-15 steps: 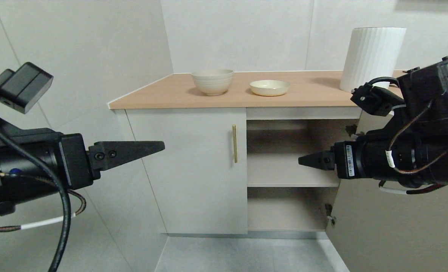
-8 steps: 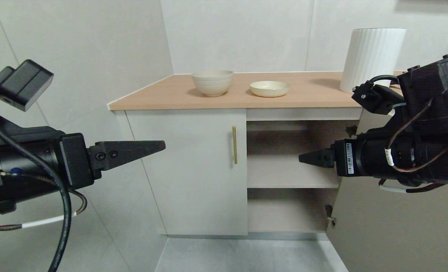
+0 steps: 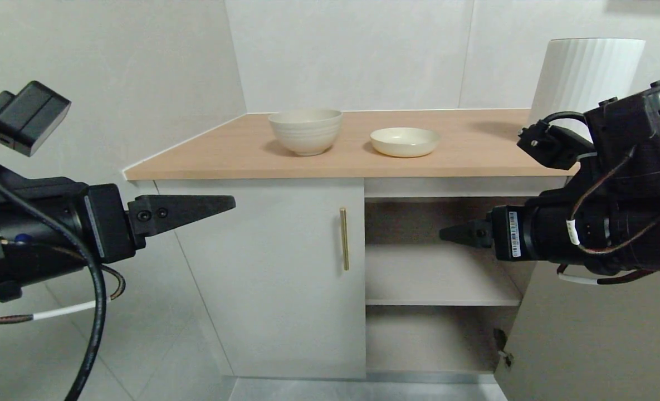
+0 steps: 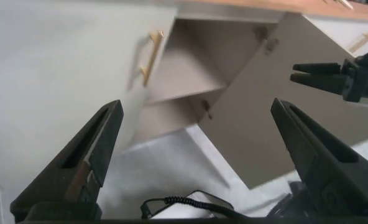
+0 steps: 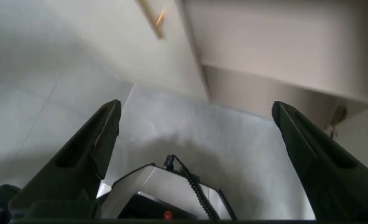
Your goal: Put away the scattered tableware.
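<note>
Upper centre of the head view: you see the ribbed bowl (image 3: pixel 306 131) and, just right of it but not touching, the shallow dish (image 3: pixel 405 141), both on the wooden countertop (image 3: pixel 474 153). Upper right: a white ribbed cylinder (image 3: pixel 586 69). Below: the cabinet's left door (image 3: pixel 274 278) is closed and the right door (image 3: pixel 586 340) is swung open, baring a shelf (image 3: pixel 435 275). Mid left and mid right: the left gripper (image 3: pixel 218 206) and right gripper (image 3: pixel 452 233) hang in front of the cabinet, each with jaws spread wide and holding nothing.
</note>
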Available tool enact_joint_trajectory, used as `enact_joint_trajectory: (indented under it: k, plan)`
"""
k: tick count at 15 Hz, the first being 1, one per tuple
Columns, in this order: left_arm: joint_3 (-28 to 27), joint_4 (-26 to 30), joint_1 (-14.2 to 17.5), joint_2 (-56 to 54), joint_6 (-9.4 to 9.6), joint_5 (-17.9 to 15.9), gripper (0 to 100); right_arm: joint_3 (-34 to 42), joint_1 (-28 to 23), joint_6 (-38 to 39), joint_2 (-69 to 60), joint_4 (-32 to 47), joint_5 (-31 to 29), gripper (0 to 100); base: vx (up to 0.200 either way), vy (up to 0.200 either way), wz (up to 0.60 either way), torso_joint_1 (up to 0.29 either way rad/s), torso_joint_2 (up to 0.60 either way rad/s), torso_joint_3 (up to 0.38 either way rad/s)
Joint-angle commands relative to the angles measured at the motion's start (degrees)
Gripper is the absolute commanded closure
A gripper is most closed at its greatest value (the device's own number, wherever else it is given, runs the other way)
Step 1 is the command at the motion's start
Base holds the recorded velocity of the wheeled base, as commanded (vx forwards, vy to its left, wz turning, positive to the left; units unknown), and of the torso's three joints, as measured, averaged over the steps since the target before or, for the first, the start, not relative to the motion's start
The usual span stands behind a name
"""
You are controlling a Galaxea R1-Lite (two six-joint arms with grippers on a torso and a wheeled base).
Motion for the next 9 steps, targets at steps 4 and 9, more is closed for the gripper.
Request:
enact_joint_trajectory:
  k: [4,9]
  plan:
    - [0.1,-0.1,0.1,-0.4,-0.02,-0.3,0,2.0,0.4,-0.1,-3.6,-0.1,2.5,0,0.15,0.0,0.0,0.002,0.0,-0.001]
    - [0.9,-1.3,-0.6,-0.4,-0.19,-0.5,0,3.2,0.6,-0.8,-5.2,-1.0,3.5,0,0.0,0.0,0.0,0.0,0.0,0.0]
